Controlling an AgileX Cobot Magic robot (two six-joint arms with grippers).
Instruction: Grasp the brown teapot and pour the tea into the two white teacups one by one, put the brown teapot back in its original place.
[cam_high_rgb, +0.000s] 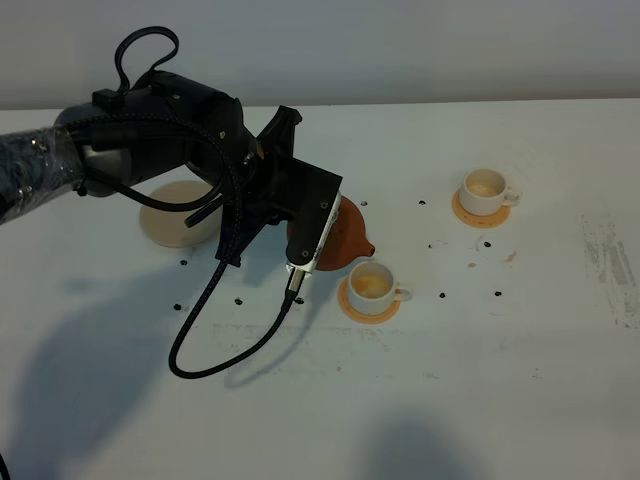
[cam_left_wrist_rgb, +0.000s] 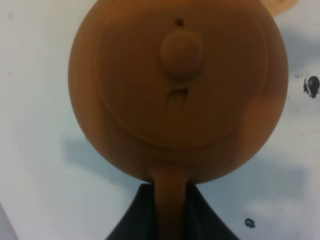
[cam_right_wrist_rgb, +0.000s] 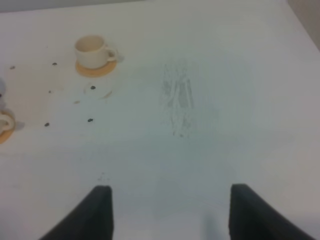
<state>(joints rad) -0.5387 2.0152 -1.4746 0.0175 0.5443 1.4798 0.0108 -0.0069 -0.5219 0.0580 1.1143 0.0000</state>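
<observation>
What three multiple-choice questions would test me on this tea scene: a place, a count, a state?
1. The brown teapot is: A on the cream plate; B in the left gripper, by the nearer cup; C in the right gripper.
2. White teacups: A one; B two; C three.
3. The right gripper is: A open; B shut on a cup; C shut on the teapot.
Answers: B, jaws clamp its handle, away from the plate; B, a farther cup too, each on a coaster; A, fingers apart, nothing between.
</observation>
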